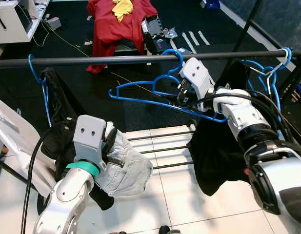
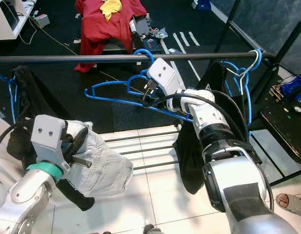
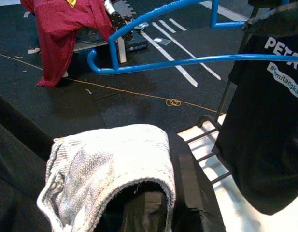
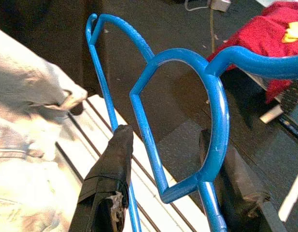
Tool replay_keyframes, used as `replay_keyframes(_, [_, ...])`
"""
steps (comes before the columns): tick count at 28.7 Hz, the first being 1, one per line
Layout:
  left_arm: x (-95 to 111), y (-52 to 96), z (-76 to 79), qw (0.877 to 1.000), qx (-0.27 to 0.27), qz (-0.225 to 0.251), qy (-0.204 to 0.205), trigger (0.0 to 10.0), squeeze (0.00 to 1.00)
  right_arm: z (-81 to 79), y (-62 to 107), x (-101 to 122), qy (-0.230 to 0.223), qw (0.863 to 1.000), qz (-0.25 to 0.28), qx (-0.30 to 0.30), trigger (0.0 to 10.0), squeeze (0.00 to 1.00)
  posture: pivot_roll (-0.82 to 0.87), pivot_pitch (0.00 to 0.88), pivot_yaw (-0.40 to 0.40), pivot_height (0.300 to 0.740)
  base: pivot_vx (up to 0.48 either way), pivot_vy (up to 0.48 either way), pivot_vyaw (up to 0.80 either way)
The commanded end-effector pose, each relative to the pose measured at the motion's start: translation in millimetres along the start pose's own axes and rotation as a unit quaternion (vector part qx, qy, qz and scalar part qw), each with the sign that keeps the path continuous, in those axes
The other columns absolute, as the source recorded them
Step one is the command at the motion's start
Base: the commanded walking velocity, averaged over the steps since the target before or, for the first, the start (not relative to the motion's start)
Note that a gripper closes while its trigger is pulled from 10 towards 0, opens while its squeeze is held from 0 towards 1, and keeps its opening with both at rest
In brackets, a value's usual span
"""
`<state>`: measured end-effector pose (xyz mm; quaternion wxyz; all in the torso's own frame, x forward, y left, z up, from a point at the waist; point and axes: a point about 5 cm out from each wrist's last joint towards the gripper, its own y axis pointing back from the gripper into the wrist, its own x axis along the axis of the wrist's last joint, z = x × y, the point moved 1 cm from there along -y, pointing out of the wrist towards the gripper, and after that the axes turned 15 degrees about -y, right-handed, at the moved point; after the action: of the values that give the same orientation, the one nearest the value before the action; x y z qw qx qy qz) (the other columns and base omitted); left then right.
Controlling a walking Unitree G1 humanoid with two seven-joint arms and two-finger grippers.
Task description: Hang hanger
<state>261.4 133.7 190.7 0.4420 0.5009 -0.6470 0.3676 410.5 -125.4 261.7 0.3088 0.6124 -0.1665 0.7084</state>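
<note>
A dark rail (image 1: 116, 60) runs across in front of the robot, and everything sits around it. The right claw (image 1: 185, 95) is raised just below the rail, its two black fingers (image 4: 110, 164) open on either side of an empty blue hanger (image 1: 155, 97). The hanger is tilted, its hook (image 1: 175, 54) curling up against the rail near the middle; from these views it is hard to say whether the hook rests over the rail or only touches it. Lower, below the rail and toward its left end, the left claw (image 1: 111, 151) is clamped on a pale denim garment (image 1: 126, 168), which hangs from its fingers. A black shirt (image 1: 216, 156) hangs under the rail's right end among other blue hangers (image 1: 267, 78), and dark clothes (image 1: 57, 102) hang from the rail's left end on another blue hanger (image 1: 40, 80). Beyond the rail, a red garment (image 1: 116, 24) lies draped over something on the dark floor (image 1: 91, 97).
</note>
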Motion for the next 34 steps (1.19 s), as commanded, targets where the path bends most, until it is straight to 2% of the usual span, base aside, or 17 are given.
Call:
replay_keyframes(1, [4,0.6,1.1,1.000,0.001,0.009,-0.003,10.0,0.00,-0.4,0.1,13,-0.026,0.999,0.029,0.021,10.0,0.00,0.01,0.103,0.019,0.740,0.000,0.000,0.00])
replay_keyframes(2, [4,0.8,1.2,1.000,0.001,0.009,-0.002,10.0,0.00,-1.6,0.9,19,-0.047,0.997,0.050,0.040,10.0,0.00,0.01,0.103,0.019,0.740,0.000,0.000,0.00])
replay_keyframes(3, [4,0.8,1.2,1.000,0.001,0.009,-0.002,10.0,0.00,-1.6,0.9,19,-0.047,0.997,0.050,0.040,10.0,0.00,0.01,0.103,0.019,0.740,0.000,0.000,0.00])
replay_keyframes(4, [4,1.1,1.2,1.000,0.002,0.008,-0.002,10.0,0.00,0.8,2.4,26,-0.078,0.993,0.076,0.039,10.0,0.00,0.02,0.106,0.017,0.740,0.000,0.000,0.00])
replay_keyframes(5, [4,1.1,1.2,1.000,0.002,0.008,-0.002,10.0,0.00,0.8,2.4,26,-0.078,0.993,0.076,0.039,10.0,0.00,0.02,0.106,0.017,0.740,0.000,0.000,0.00])
replay_keyframes(7, [4,1.6,1.4,1.000,0.002,0.008,-0.002,10.0,0.00,6.6,5.8,39,-0.148,0.979,0.134,0.033,10.0,0.00,0.02,0.106,0.016,0.740,0.000,0.000,0.00])
replay_keyframes(8, [4,1.6,1.8,1.000,0.002,0.008,-0.002,10.0,0.00,9.3,7.2,42,-0.179,0.970,0.161,0.025,10.0,0.12,0.02,0.106,0.016,0.740,0.000,0.000,0.00])
replay_keyframes(11, [4,1.6,2.0,1.000,0.002,0.008,-0.002,10.0,0.00,10.9,7.8,43,-0.194,0.965,0.175,0.020,10.0,0.12,0.01,0.109,0.018,0.740,0.000,0.000,0.00])
replay_keyframes(12, [4,1.5,2.2,1.000,0.001,0.008,-0.001,10.0,0.00,11.4,6.7,38,-0.208,0.962,0.178,0.008,10.0,1.00,0.01,0.110,0.022,0.740,0.000,0.000,0.00])
replay_keyframes(18, [4,0.9,2.1,1.000,-0.002,0.008,-0.002,10.0,0.00,5.4,2.0,19,-0.222,0.963,0.150,0.009,10.0,1.00,0.01,0.111,0.031,0.740,0.000,0.000,0.00])
replay_keyframes(19, [4,0.5,1.7,1.000,-0.003,0.009,-0.003,10.0,0.00,3.6,0.8,14,-0.214,0.968,0.129,0.011,10.0,0.00,0.01,0.112,0.035,0.740,0.000,0.000,0.00])
replay_keyframes(25, [4,-0.8,2.5,1.000,-0.006,0.009,-0.003,10.0,0.00,2.3,-3.5,-3,-0.195,0.978,0.071,-0.018,10.0,0.00,0.01,0.110,0.035,0.740,0.000,0.000,0.00])
replay_keyframes(28, [4,-0.9,2.8,1.000,-0.006,0.009,-0.003,10.0,0.00,2.1,-4.5,-5,-0.194,0.979,0.067,-0.025,10.0,0.00,0.01,0.110,0.035,0.740,0.000,0.000,0.00])
replay_keyframes(31, [4,-1.4,3.3,1.000,-0.006,0.010,-0.002,10.0,0.00,0.8,-12.2,-10,-0.196,0.976,0.068,-0.070,10.0,0.00,0.01,0.111,0.033,0.740,0.000,0.000,0.00])
replay_keyframes(34, [4,-1.2,3.5,1.000,-0.006,0.010,-0.002,10.0,0.00,-0.1,-15.9,-8,-0.201,0.972,0.080,-0.086,10.0,0.00,0.02,0.112,0.032,0.740,0.000,0.000,0.00])
